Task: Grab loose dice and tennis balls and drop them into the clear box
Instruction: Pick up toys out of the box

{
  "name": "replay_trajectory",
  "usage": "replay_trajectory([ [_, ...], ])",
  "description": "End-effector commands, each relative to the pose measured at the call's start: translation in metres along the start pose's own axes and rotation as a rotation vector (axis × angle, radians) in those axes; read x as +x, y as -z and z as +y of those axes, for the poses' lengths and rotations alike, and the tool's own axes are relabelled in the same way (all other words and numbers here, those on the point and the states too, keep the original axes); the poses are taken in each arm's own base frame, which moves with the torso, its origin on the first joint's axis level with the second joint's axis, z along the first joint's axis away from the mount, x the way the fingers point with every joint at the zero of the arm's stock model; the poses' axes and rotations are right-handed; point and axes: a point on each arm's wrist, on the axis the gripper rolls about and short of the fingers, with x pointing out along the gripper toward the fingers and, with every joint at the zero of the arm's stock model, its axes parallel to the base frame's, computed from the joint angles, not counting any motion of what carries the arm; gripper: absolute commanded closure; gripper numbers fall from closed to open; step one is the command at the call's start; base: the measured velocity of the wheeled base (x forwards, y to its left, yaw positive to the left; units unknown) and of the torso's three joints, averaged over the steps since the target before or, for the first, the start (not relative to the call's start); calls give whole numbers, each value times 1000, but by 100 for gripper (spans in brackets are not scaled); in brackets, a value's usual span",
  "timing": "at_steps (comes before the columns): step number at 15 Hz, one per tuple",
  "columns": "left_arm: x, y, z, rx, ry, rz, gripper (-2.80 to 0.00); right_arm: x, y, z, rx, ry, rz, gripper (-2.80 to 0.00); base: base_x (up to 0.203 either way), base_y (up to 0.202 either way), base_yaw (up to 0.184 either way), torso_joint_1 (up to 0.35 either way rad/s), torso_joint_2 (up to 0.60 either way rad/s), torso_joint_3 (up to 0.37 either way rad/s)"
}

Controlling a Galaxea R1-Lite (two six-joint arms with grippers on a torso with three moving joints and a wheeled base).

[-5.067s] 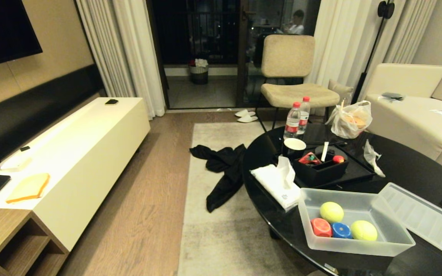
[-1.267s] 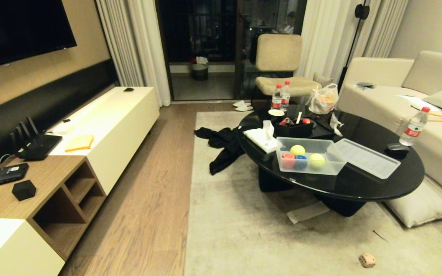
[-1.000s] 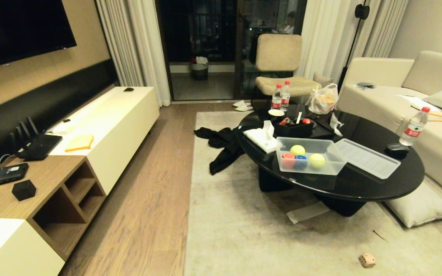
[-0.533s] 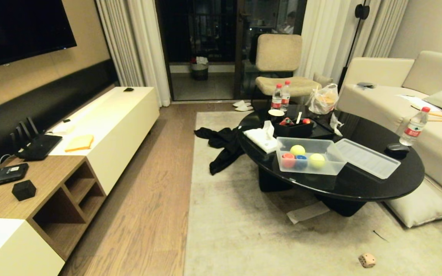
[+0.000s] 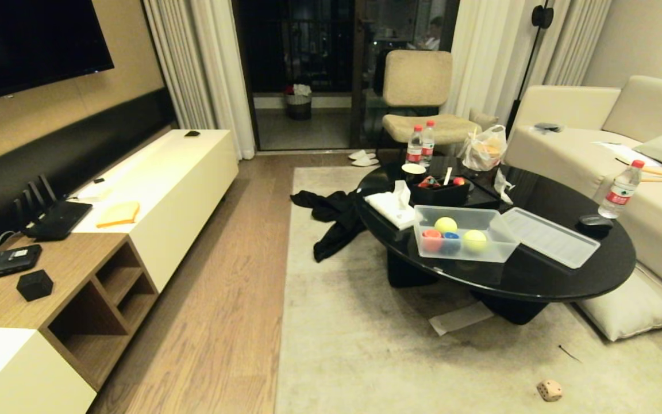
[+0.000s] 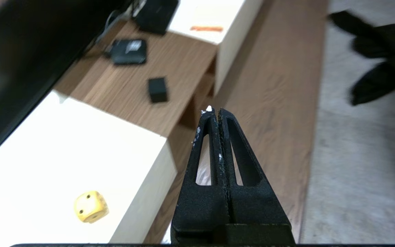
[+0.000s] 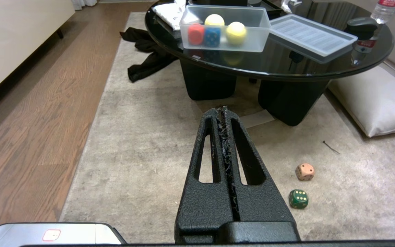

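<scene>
The clear box (image 5: 469, 256) stands open on the black table (image 5: 538, 282), holding two tennis balls (image 5: 445, 225) (image 5: 474, 240), a red die (image 5: 431, 238) and a blue die (image 5: 451, 240). On the rug lie a cream die (image 7: 304, 172) and a dark green die (image 7: 298, 199); the head view shows only the cream die (image 5: 550, 390). A yellow die (image 6: 91, 207) sits on the white cabinet top (image 6: 46, 154). My left gripper (image 6: 214, 111) hangs shut and empty over the floor beside that cabinet. My right gripper (image 7: 222, 110) is shut and empty above the rug. Neither arm shows in the head view.
The box's ribbed lid (image 5: 549, 237) lies beside it. A black tray (image 5: 443, 192), tissues, bottles and a bag crowd the table's far side. Dark clothing (image 5: 334, 221) lies on the rug, a cushion (image 5: 630, 307) by the sofa, and a small black cube (image 6: 157, 90) on the wooden shelf.
Since the earliest frame the camera has backed away from the table, bringing the rug and the cream die into view. Over the last second nothing visibly changed.
</scene>
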Motion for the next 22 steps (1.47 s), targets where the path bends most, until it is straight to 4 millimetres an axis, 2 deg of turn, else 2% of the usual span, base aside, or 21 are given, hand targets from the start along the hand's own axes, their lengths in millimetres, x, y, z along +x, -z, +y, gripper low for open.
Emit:
replay_trajectory([
  [1,72,18,31,-44,-78,178,0,0,0,0,0,0,0,0,0,0,0,0,0,0],
  [4,104,36,61,-72,-136,274,0,0,0,0,0,0,2,0,0,0,0,0,0,0],
  [7,128,51,104,-83,-149,337,0,0,0,0,0,0,2,0,0,0,0,0,0,0],
  [10,134,60,148,-111,-188,425,0,0,0,0,-1,1,4,0,0,0,0,0,0,0],
  [14,146,86,179,-123,-183,522,0,0,0,0,-1,1,3,0,0,0,0,0,0,0],
  [18,175,119,206,-124,-180,607,0,0,0,0,-1,1,9,0,0,0,0,0,0,0],
  [20,182,129,220,-124,-193,623,0,0,0,0,-1,1,8,0,0,0,0,0,0,0],
  [21,185,134,226,-126,-198,631,-280,0,0,0,-1,1,8,0,0,0,0,0,0,0],
  [22,187,137,228,-131,-203,635,-280,0,0,0,-1,1,8,0,0,0,0,0,0,0],
])
